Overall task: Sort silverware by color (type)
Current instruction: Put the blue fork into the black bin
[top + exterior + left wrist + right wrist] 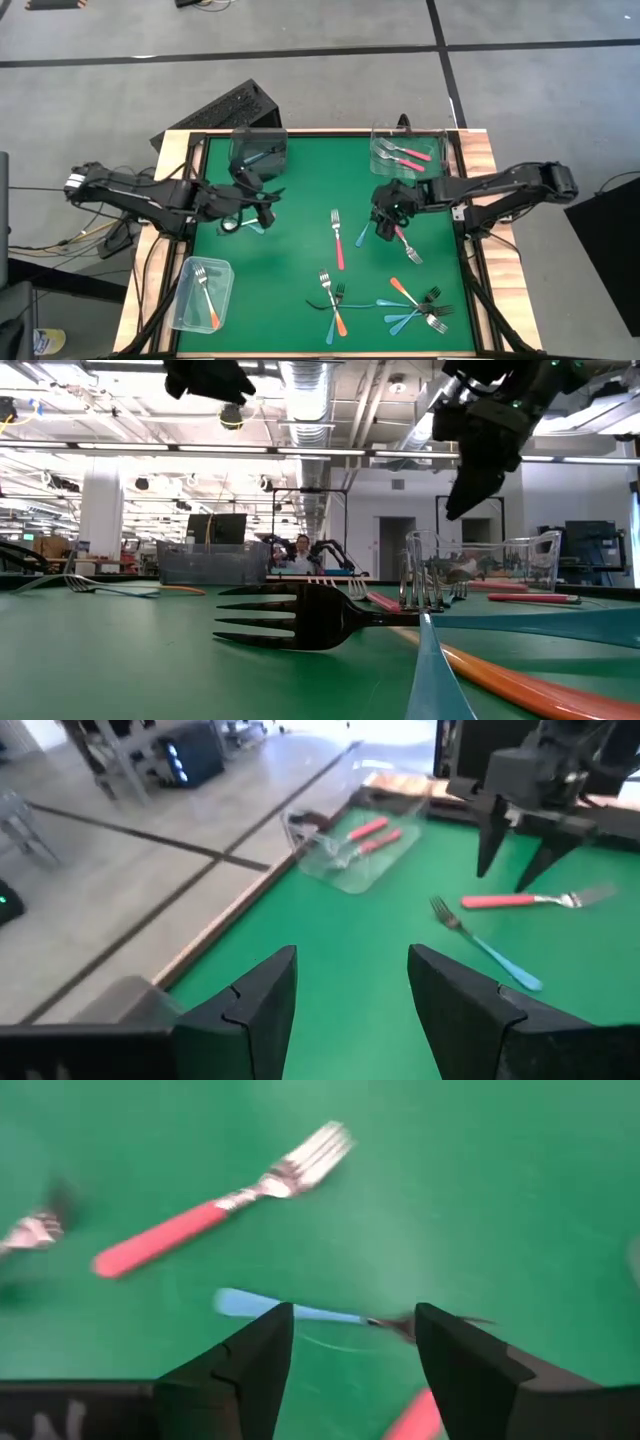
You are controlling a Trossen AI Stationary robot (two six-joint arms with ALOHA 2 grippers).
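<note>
Over a green felt-topped table [290,215] framed in pale wood, the right gripper [388,222] hangs just above a light-blue-handled fork [290,1310] lying flat on the cloth, its two dark fingers [245,1370] spread wide to either side of the handle and holding nothing. A pink-handled fork [337,240] lies alone near the table's centre, and another pink-handled fork [406,246] rests just beside the right gripper. Across the table the left gripper [262,203] hovers near the far-left corner, its fingers [250,1010] likewise parted and empty, with a teal-handled fork [252,226] on the cloth close beneath it. Three clear plastic containers sit at the table's edges: one at the far right [440,140] holds pink-handled forks [408,153], one at the far left [262,138] holds what appears to be a blue-handled fork, and one at the near left [185,305] holds a single orange-handled fork [207,297]. The unsorted remainder lies along the near edge: a crossed cluster of orange and blue-handled forks [333,300] and, to its right, a second heap of teal and orange-handled forks [418,305].
</note>
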